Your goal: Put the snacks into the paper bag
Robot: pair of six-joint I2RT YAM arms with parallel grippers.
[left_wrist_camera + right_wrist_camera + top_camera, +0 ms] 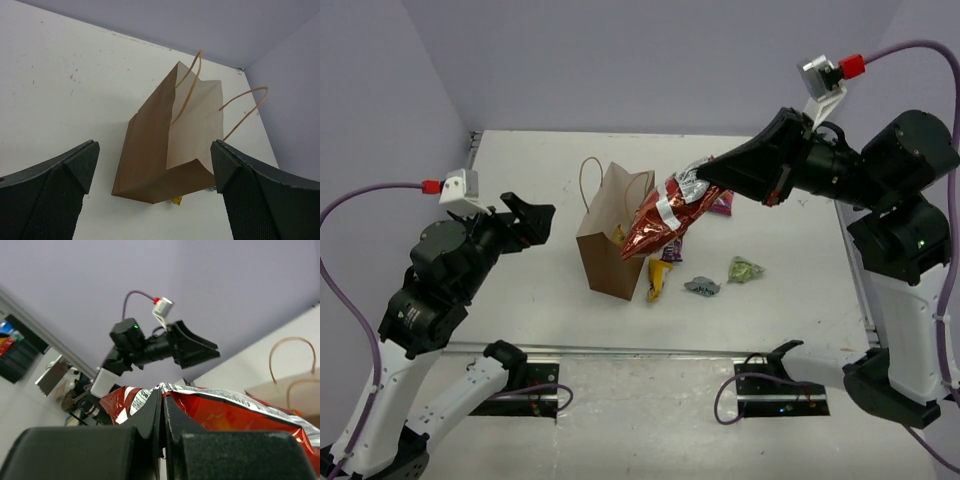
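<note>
From above, the paper bag [605, 255] stands upright on the counter [520, 290], its mouth facing up. The right end effector [705, 180] is clenched on the top seam of the red chip bag [665, 220]. The packet hangs slantwise, its long axis running from 2 o'clock down to 8 o'clock. Its lower corner is over the 3 o'clock side of the mouth; whether it has passed the rim I cannot tell. From this end effector the mouth lies toward 8 o'clock, in line with the packet's length, so lowering it along that slant looks like the coming move. The left end effector [542, 215] waits released at the bag's 9 o'clock, apart from it. A green wrapper [745, 268], a grey wrapper [702, 286] and a yellow packet [657, 285] lie on the counter between 3 and 5 o'clock of the bag.

From the left wrist, the two fingers [65, 185] stand wide, with the paper bag framed between them at 12 o'clock, untouched.

From the right wrist, the fingers press shut on the red packet's crimped silver edge. The loop handles [295, 355] show at 3 o'clock beyond it.
</note>
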